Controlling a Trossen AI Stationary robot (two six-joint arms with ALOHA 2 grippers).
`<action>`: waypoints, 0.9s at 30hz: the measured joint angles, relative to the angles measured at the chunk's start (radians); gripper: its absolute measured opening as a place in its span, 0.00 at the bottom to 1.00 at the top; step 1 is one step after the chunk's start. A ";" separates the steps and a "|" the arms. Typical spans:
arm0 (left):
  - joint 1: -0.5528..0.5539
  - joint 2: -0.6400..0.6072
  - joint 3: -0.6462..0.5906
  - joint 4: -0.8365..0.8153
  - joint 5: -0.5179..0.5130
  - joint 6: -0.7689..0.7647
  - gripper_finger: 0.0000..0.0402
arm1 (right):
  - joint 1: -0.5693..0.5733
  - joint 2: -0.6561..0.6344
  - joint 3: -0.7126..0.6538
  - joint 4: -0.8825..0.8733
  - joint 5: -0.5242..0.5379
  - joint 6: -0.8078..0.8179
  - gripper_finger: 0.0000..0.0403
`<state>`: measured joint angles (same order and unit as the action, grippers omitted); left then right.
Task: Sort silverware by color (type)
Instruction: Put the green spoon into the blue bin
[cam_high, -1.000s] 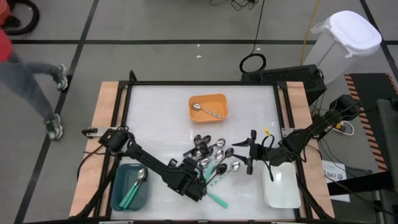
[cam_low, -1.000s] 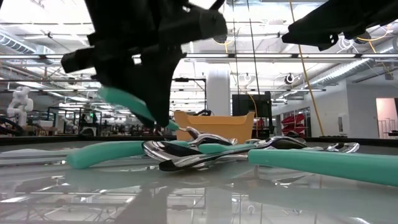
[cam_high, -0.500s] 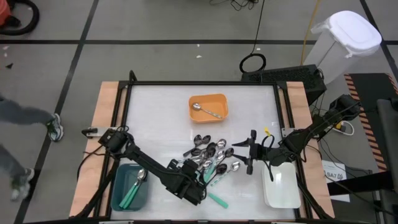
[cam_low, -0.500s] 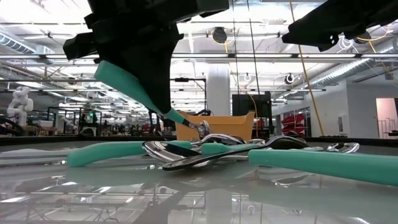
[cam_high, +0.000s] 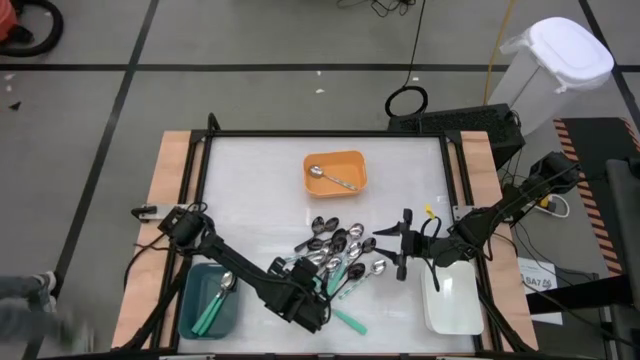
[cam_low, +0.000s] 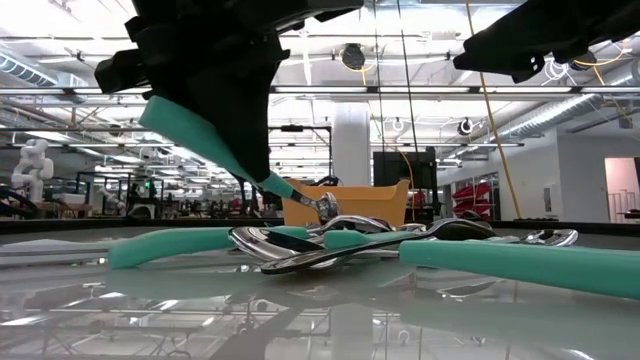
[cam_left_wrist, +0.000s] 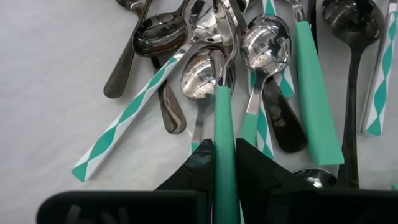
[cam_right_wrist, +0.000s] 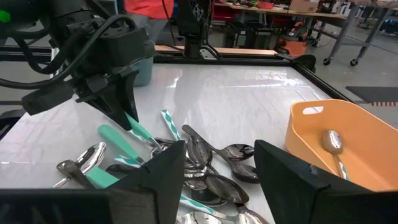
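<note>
A pile of spoons (cam_high: 340, 255) lies mid-table: teal-handled, all-silver and black ones, crossed over each other (cam_left_wrist: 267, 74). My left gripper (cam_high: 312, 298) stands at the pile's near-left side, shut on one teal-handled spoon (cam_low: 215, 150). My right gripper (cam_high: 400, 245) hovers open at the pile's right side (cam_right_wrist: 217, 180), touching nothing. Two teal-handled spoons lie in the teal tray (cam_high: 190, 318). One silver spoon (cam_high: 330, 178) lies in the orange tray (cam_high: 352, 160). My left gripper pinches the spoon's teal handle (cam_left_wrist: 224, 124) between its two fingers, about midway along it. The fingers slant steeply down from the near-left and run nearly along the handle. The spoon is tilted, handle end up and bowl (cam_low: 325, 205) low over the pile; whether the bowl touches the pile, I cannot tell.
A white tray (cam_high: 452, 305) sits at the near right, under my right arm. A loose teal-handled spoon (cam_high: 350, 322) lies near the front edge beside my left gripper. Bare table stretches along the far side, left and right of the orange tray.
My left gripper has risen slightly with the teal-handled spoon. The spoon's handle now stands higher and its bowl has come into sight just above the pile. My right gripper has kept still. A person at the far left has walked towards the near-left corner.
</note>
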<state>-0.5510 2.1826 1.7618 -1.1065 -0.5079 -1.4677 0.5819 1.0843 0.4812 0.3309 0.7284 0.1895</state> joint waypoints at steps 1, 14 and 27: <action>0.000 0.000 0.000 0.000 0.000 0.000 0.10 | 0.000 0.000 0.000 0.000 0.000 0.000 0.46; -0.021 -0.003 0.096 0.003 -0.104 0.105 0.10 | 0.000 0.000 0.000 -0.002 0.000 0.000 0.46; -0.073 -0.005 0.164 0.000 -0.333 0.218 0.10 | 0.002 0.000 0.000 -0.018 -0.021 0.031 0.46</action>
<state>-0.6242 2.1777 1.9263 -1.1064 -0.8407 -1.2497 0.5835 1.0843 0.4811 0.3130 0.7073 0.2210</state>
